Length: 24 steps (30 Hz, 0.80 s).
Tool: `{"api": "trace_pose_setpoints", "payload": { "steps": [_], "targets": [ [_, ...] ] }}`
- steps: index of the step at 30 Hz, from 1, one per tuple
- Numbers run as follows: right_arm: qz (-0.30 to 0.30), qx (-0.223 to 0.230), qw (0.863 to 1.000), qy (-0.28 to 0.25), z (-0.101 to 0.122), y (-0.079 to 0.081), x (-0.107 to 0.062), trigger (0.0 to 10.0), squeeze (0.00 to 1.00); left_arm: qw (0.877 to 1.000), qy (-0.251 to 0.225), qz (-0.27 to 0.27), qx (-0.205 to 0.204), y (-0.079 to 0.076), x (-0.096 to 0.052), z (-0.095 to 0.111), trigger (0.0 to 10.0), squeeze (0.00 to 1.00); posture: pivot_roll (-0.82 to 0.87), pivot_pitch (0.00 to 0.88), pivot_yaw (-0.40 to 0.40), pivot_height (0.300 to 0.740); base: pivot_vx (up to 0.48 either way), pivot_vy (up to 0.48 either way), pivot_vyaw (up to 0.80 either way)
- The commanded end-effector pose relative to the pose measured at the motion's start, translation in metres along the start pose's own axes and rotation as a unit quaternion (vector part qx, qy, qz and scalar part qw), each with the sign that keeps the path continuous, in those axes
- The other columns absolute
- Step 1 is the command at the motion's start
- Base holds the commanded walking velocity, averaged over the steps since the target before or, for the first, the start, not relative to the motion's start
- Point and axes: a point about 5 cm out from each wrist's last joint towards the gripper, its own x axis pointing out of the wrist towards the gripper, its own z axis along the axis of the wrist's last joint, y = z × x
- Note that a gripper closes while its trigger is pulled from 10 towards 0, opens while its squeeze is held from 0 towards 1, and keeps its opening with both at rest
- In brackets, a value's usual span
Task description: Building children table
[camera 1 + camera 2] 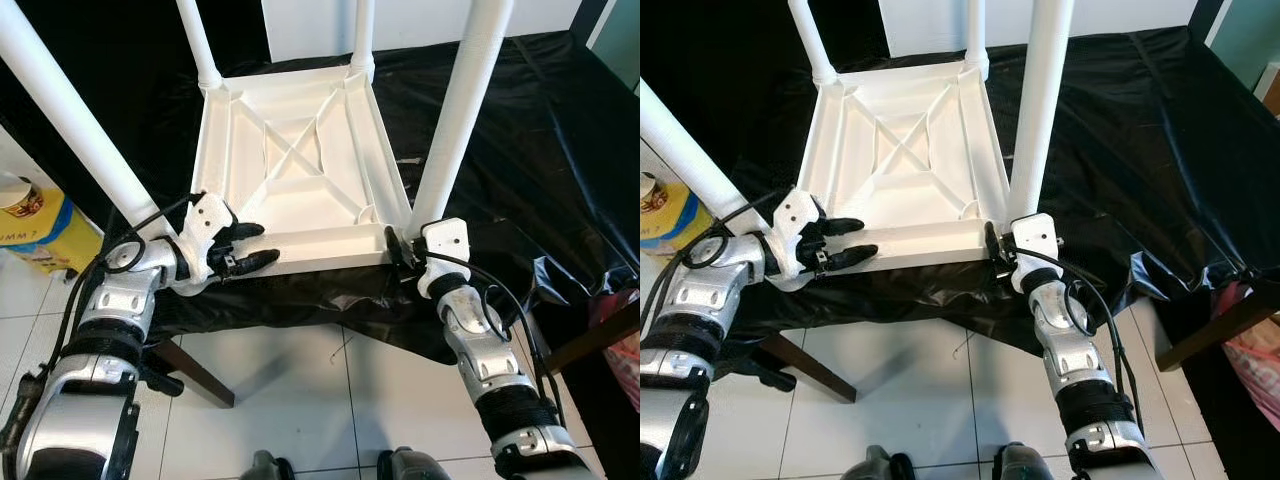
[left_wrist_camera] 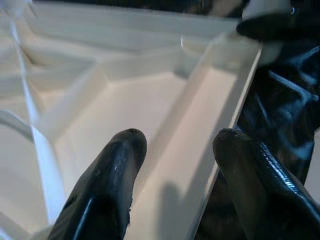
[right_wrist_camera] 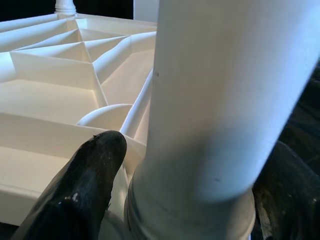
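A white children's table (image 1: 300, 160) lies upside down on a black-covered table, its ribbed underside facing up and its legs standing upward. My left gripper (image 1: 255, 245) is open at the near-left corner, its fingers (image 2: 115, 170) set either side of the near rim (image 2: 200, 150), beside the near-left leg (image 1: 70, 120). My right gripper (image 3: 195, 160) is at the near-right corner, its fingers either side of the base of the near-right leg (image 1: 460, 110). The far legs (image 1: 197, 40) rise at the back.
Black plastic sheeting (image 1: 540, 150) covers the supporting table and hangs over its near edge. A yellow container (image 1: 30, 225) stands on the floor at the left. A wooden table leg (image 1: 195, 370) slants below. Pink fabric (image 1: 625, 345) is at the right edge, above white floor tiles (image 1: 330, 400).
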Motion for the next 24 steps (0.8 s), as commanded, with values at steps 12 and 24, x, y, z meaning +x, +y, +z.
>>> {"api": "trace_pose_setpoints", "payload": {
  "steps": [12, 24],
  "targets": [
    [0.058, -0.002, 0.998, 0.002, 0.009, 0.018, 0.021, 10.0, 0.00, 0.977, 0.050, 0.205, 0.029, 0.029, -0.026, -0.013, 10.0, 0.00, -0.06, 0.115, 0.021, 0.740, 0.000, 0.000, 0.00],
    [0.088, 0.005, 0.996, -0.010, 0.025, 0.044, 0.052, 10.0, 0.00, 0.967, 0.063, 0.236, 0.066, 0.056, -0.041, 0.002, 10.0, 0.00, -0.02, 0.116, -0.001, 0.740, 0.000, 0.000, 0.00]
  ]
}}
